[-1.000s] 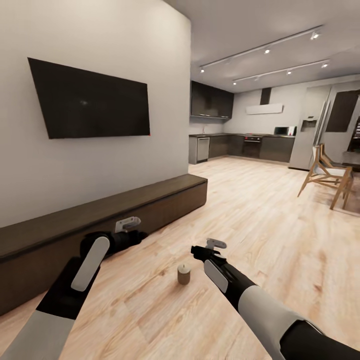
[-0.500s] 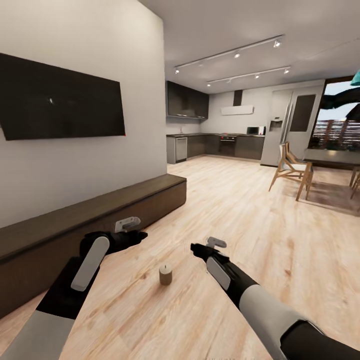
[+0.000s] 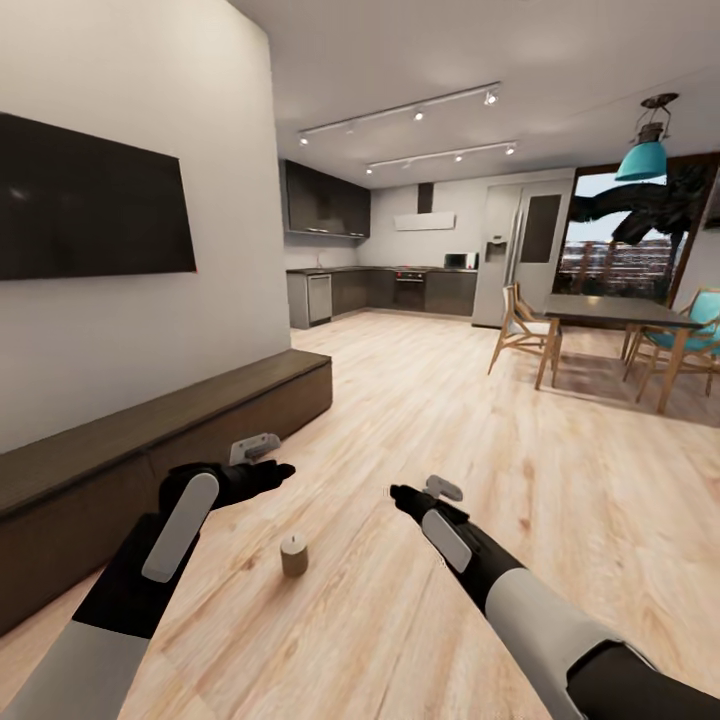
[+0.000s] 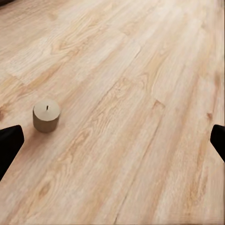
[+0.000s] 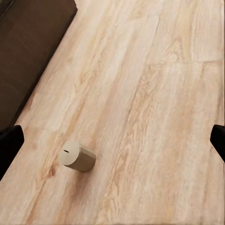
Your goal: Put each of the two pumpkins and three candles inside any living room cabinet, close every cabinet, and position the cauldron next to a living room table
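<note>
A short pale stubby candle [image 3: 293, 555] stands upright on the light wood-plank floor [image 3: 450, 420], right of the long low dark-brown wood cabinet [image 3: 150, 450].

No readable text, labels, brands, numbers or signs anywhere. TV screen [image 3: 90, 200] is blank black. Kitchen appliances at the back are too small and blurred to make out any marking. Candle [image 3: 293, 555] is plain, no label; same in both wrist views.
</note>
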Robot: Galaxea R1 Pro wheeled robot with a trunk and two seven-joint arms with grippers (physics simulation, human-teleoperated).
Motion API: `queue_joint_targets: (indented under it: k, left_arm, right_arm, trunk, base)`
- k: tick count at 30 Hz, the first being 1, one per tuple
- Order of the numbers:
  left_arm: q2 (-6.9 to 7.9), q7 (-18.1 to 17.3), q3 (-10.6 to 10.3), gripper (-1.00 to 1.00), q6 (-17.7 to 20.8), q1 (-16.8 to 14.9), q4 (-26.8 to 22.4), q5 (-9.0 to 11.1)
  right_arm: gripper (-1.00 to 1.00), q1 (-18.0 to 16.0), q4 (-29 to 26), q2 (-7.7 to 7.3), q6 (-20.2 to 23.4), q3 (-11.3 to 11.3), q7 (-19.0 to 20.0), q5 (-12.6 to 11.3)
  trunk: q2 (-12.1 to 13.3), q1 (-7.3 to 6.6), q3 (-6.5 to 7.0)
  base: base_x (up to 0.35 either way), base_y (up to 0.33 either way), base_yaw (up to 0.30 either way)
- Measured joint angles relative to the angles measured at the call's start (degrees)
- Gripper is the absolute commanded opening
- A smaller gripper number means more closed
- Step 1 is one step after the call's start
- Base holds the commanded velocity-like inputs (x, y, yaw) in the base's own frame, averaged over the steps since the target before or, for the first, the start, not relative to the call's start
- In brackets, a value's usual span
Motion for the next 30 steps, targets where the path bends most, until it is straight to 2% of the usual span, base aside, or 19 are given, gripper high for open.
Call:
queue_joint_targets:
  k: [3, 8, 10, 14, 22, 30]
  left_arm:
    - [0.0, 0.0, 0.03, 1.0, 0.0, 0.0, 0.02, -0.02]
    - [0.02, 0.0, 0.05, 1.0, 0.02, 0.02, -0.01, 0.01]
    - [0.02, 0.0, 0.05, 1.0, 0.02, 0.02, -0.01, 0.01]
    - [0.02, 0.0, 0.05, 1.0, 0.01, 0.02, -0.01, 0.02]
    - [0.02, 0.0, 0.12, 1.0, 0.01, 0.02, 0.01, -0.03]
    - [0.01, 0.0, 0.09, 1.0, 0.01, 0.02, 0.06, -0.01]
  right_arm:
    - [1.0, 0.0, -0.01, -1.22, -0.02, 0.0, -0.03, -3.76]
    - [1.0, -0.02, 0.02, -2.53, 0.02, 0.03, 0.09, -7.84]
    - [1.0, -0.02, 0.02, -3.42, 0.04, 0.03, 0.14, -8.34]
    - [1.0, -0.02, 0.02, -4.25, 0.06, 0.04, 0.1, -9.91]
    - [1.0, -0.02, 0.1, -4.93, 0.07, 0.04, -0.15, -10.95]
    - [1.0, -0.02, -0.04, -5.0, -0.99, 0.22, 0.41, -11.63]
  trunk:
    - [0.0, 0.0, 0.0]
    - [0.0, 0.0, -0.11]
    - [0.0, 0.0, -0.24]
    - [0.0, 0.0, -0.55]
    - [0.0, 0.0, -1.22]
    - [0.0, 0.0, -1.91]
  base:
    - [0.0, 0.0, -0.288]
    - [0.0, 0.0, -0.024]
    - [0.0, 0.0, 0.119]
    - [0.0, 0.0, 0.137]
    - [0.0, 0.0, 0.129]
    - [0.0, 0.0, 0.123]
